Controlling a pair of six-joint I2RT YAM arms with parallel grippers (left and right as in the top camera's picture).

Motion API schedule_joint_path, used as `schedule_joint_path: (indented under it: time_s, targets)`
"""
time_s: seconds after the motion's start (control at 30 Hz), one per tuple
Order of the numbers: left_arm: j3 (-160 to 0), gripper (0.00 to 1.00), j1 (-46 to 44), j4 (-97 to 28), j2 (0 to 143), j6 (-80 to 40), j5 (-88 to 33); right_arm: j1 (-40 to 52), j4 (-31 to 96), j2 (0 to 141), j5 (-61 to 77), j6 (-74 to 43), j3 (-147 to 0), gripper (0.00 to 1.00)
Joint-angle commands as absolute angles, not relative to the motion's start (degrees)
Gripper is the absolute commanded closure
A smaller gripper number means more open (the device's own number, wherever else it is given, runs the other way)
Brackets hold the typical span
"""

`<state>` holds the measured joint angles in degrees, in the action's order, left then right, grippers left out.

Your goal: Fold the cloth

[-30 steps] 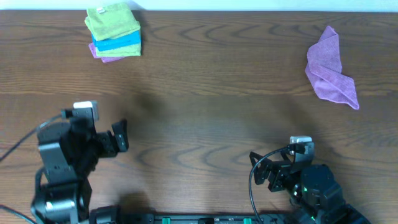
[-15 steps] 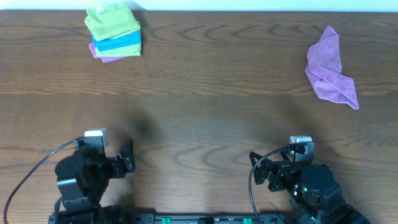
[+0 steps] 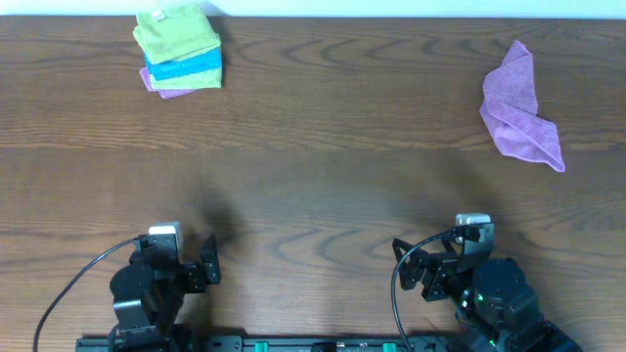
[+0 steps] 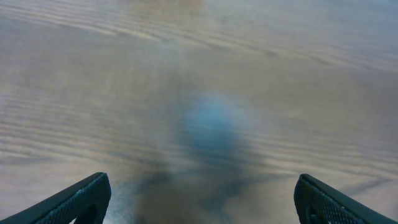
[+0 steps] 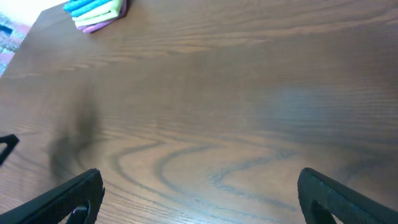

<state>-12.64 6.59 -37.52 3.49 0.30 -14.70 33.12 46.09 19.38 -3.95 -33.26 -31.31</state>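
Observation:
The lime-green cloth (image 3: 176,34) lies folded on top of a stack at the far left corner of the table. It also shows in the right wrist view (image 5: 102,13), far off at the top left. My left gripper (image 3: 207,266) is open and empty near the front left edge, far from the cloth. In the left wrist view the left gripper (image 4: 202,208) hangs over bare blurred wood with the jaws wide apart. My right gripper (image 3: 409,262) is open and empty at the front right. In the right wrist view the right gripper (image 5: 202,199) is over bare wood.
A blue folded cloth (image 3: 186,66) and a purple one (image 3: 156,86) lie under the green cloth. A crumpled purple cloth (image 3: 521,108) lies at the far right. The wooden table (image 3: 323,176) fills the view.
My left arm has drawn back toward the front edge and a little to the right, gripper still open. The right arm and the cloths have not moved.

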Motion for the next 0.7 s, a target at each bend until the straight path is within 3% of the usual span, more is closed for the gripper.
schedule_joint_path:
  time_s: [0.0,0.43,0.67]
  targets:
    - [-10.55,0.04,5.1,-37.63,1.08,1.3,-12.16,32.64,46.17,19.11,-4.64,-32.51,-31.27,0.01]
    - [-9.17,0.04,-2.0,-41.28,0.21,1.32,0.23,32.64,46.19,19.11,-4.64,-32.51,-31.27,0.01]
    - [-9.17,0.05,-4.05,-41.89,0.21,1.32,0.64,32.64,46.19,19.11,-4.64,-32.51,-31.29,0.01]
